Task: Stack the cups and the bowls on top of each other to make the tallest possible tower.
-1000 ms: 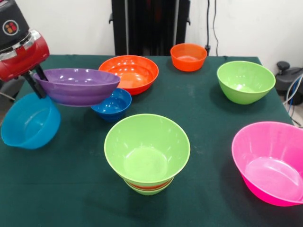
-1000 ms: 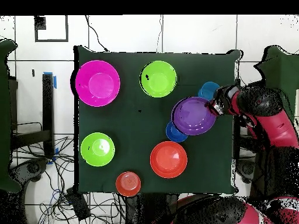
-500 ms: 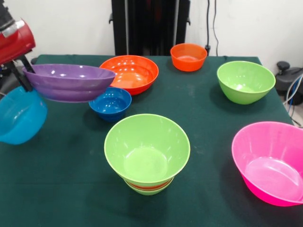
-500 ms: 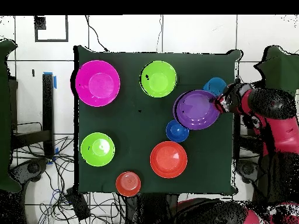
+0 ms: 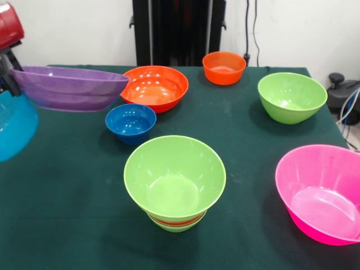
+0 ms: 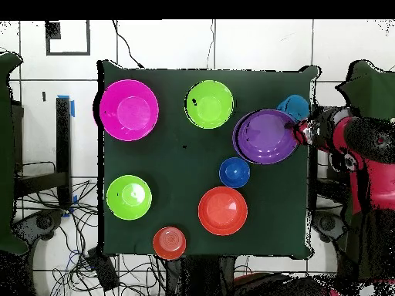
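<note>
- The purple bowl is seen as a wide, shallow, glossy dish, lifted clear of the green table at the front view's left side, with its mouth facing up and its rim close to level.
- In the overhead view the purple bowl appears as a round disc at the table's right edge, partly overlapping the light blue bowl.
- The gripper is closed on the purple bowl's rim at its left end; only dark finger parts under the red arm are shown, and the rim is pinched between them.
- The light blue bowl is seen tilted at the left edge, below the gripper; it is being carried along with the purple bowl, not resting.
- The tower stands near the table's front middle: a wide lime green bowl on top, mouth up, with an orange band and a small green base below it.
- A small dark blue bowl sits upright on the table, just below the purple bowl's right end.
- A large orange bowl and a small orange bowl are set toward the far side, mouths up.
- A lime green bowl stands at the right, and a pink bowl at the near right corner, cut by the edge.
</note>
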`<act>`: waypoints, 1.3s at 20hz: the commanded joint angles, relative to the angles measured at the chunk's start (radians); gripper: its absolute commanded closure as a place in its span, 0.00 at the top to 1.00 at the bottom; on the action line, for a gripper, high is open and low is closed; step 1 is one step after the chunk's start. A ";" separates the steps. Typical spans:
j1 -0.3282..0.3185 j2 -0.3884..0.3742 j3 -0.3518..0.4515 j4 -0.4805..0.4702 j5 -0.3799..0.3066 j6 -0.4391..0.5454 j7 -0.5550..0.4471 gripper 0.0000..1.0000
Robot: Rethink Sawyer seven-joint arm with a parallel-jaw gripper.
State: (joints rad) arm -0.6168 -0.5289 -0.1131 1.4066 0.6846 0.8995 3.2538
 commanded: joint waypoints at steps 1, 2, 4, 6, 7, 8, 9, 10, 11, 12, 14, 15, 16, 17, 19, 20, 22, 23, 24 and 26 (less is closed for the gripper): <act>0.038 -0.009 0.081 0.095 0.117 0.040 0.233 0.00; 0.043 -0.005 0.074 0.090 0.120 0.038 0.240 0.00; 0.047 -0.005 0.078 0.108 0.155 -0.003 0.230 0.00; 0.050 -0.008 0.088 0.131 0.200 -0.043 0.214 0.00; 0.052 -0.009 0.093 0.139 0.221 -0.060 0.208 0.00; 0.054 -0.008 0.094 0.143 0.233 -0.068 0.202 0.00; 0.053 -0.012 0.107 0.157 0.270 -0.091 0.191 0.00; 0.055 -0.011 0.111 0.162 0.286 -0.101 0.183 0.00; 0.060 -0.008 0.110 0.161 0.298 -0.105 0.188 0.00; 0.064 -0.006 0.108 0.162 0.310 -0.108 0.188 0.00; 0.072 -0.001 0.100 0.160 0.320 -0.109 0.188 0.00; 0.075 0.002 0.100 0.160 0.328 -0.109 0.185 0.00; 0.077 0.004 0.097 0.158 0.333 -0.107 0.185 0.00; 0.080 0.010 0.096 0.153 0.336 -0.110 0.187 0.00; 0.083 0.015 0.095 0.150 0.343 -0.116 0.181 0.00; 0.084 0.017 0.095 0.151 0.348 -0.121 0.176 0.00; 0.088 0.026 0.095 0.144 0.351 -0.125 0.180 0.00; 0.089 0.029 0.095 0.144 0.352 -0.128 0.180 0.00; 0.090 0.032 0.095 0.143 0.355 -0.132 0.182 0.00; 0.091 0.037 0.103 0.142 0.371 -0.147 0.179 0.00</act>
State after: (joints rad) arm -0.5680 -0.5393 -0.1125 1.4946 0.9936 0.8164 3.2538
